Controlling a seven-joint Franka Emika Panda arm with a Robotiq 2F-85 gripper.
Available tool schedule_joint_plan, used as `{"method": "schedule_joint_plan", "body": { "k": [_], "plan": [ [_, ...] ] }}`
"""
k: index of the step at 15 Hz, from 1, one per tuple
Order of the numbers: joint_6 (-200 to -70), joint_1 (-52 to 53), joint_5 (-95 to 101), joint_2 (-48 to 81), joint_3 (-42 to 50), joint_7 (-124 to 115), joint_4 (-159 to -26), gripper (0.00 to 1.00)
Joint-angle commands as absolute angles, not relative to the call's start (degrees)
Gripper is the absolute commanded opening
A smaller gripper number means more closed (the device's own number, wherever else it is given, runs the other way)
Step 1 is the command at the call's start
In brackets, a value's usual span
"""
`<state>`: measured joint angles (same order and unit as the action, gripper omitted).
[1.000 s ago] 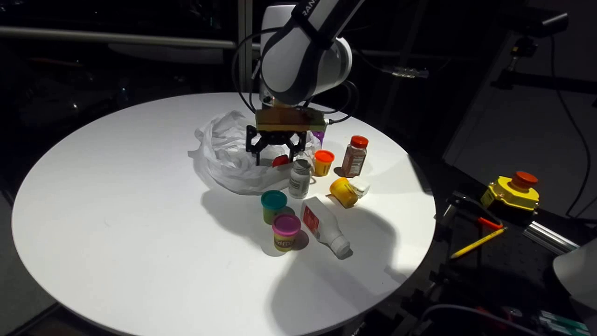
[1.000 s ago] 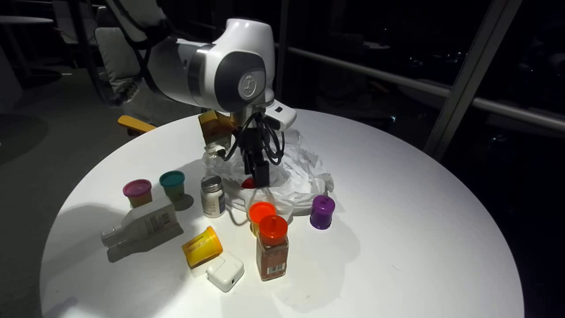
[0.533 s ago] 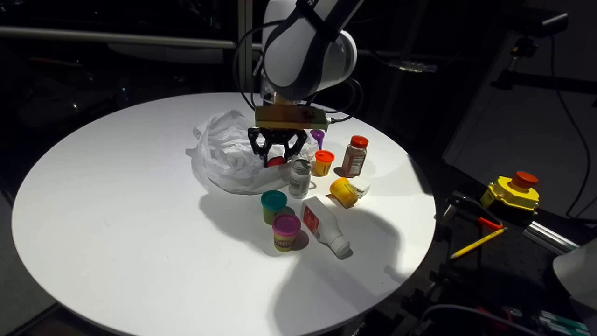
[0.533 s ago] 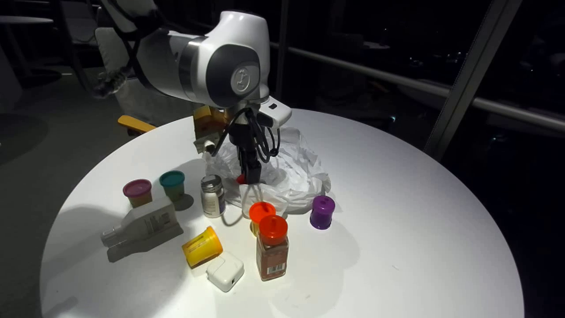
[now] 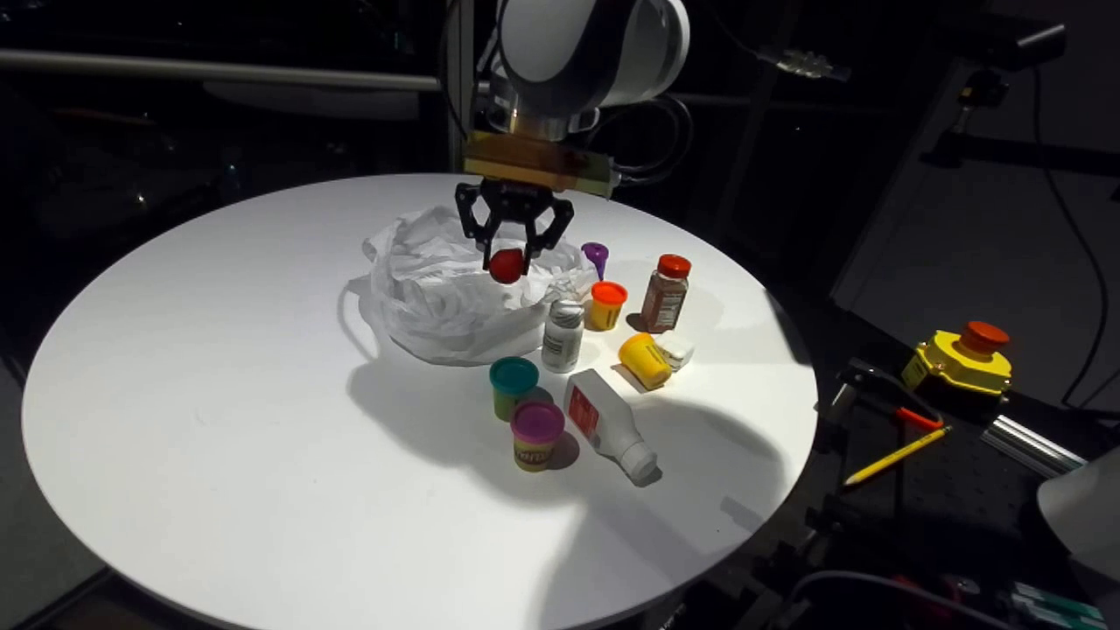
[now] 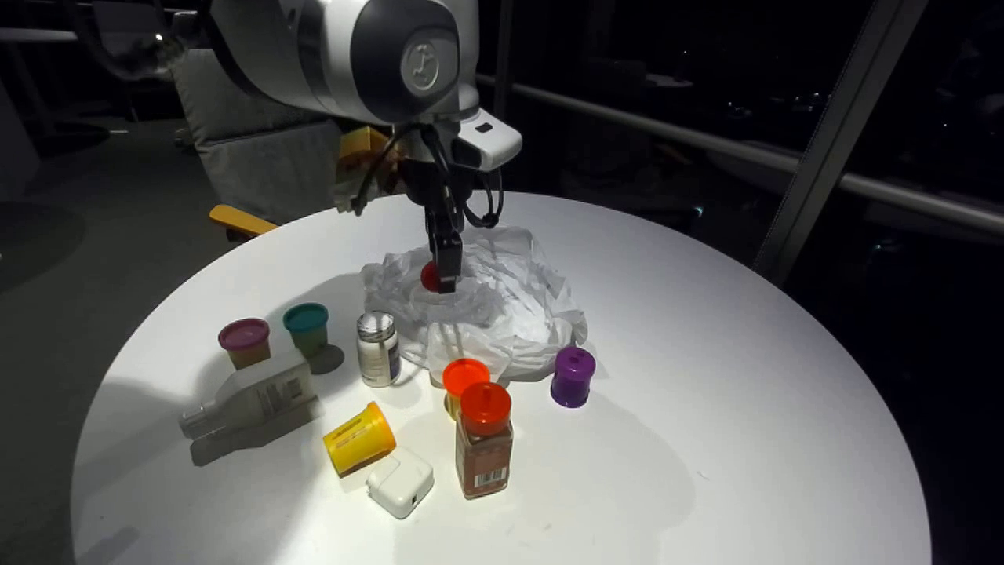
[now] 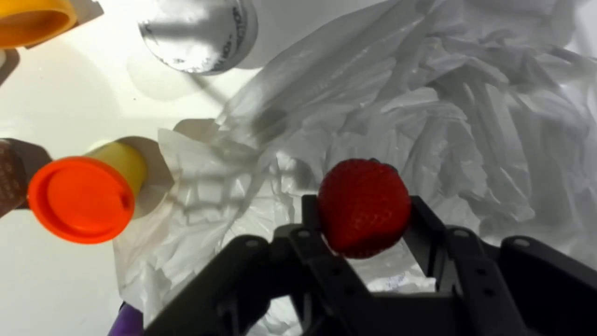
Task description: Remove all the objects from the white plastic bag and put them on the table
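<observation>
Red strawberry-like item (image 7: 364,207) raised
Hand (image 5: 507,262) grips it above the white plastic bag (image 5: 437,315), jaws narrower and higher than a second ago.

rounded red textured object (image 7: 364,205): deep red, finely dotted
wrinkled translucent plastic bag (image 6: 541,306): white, grey in folds
round white table (image 5: 219,394): plain top
short teal-lidded plastic tub (image 5: 514,385): green body
short magenta-lidded plastic tub (image 5: 535,437): yellow body, dark lettering
flat-sided white plastic bottle (image 5: 608,420): red label
small round white jar (image 6: 379,362): silvery lid, dark print
short orange-lidded plastic tub (image 7: 84,200): yellow body
square red-lidded jar (image 6: 484,463): reddish-brown, barcode stripes
rounded purple plastic pot (image 6: 573,378): all purple
</observation>
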<state>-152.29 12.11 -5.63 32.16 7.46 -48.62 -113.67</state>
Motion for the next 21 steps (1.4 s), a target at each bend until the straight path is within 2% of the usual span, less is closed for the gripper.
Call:
{"method": "schedule_joint_plan", "body": {
  "k": [1,8,14,18,21],
  "plan": [
    [-152.40,14.59,-3.49,25.20,8.78,-52.66,-118.28,0.23],
    [-155.38,17.71,3.86,15.68,8.83,-62.78,-131.40,0.23],
    [-158.79,17.19,5.93,10.46,5.04,-67.45,-142.99,0.23],
    [-158.86,14.61,0.82,13.82,0.71,-63.53,-144.13,0.23],
    [-159.60,15.76,4.15,17.98,3.09,-67.55,-142.47,0.23]
  ]
}}
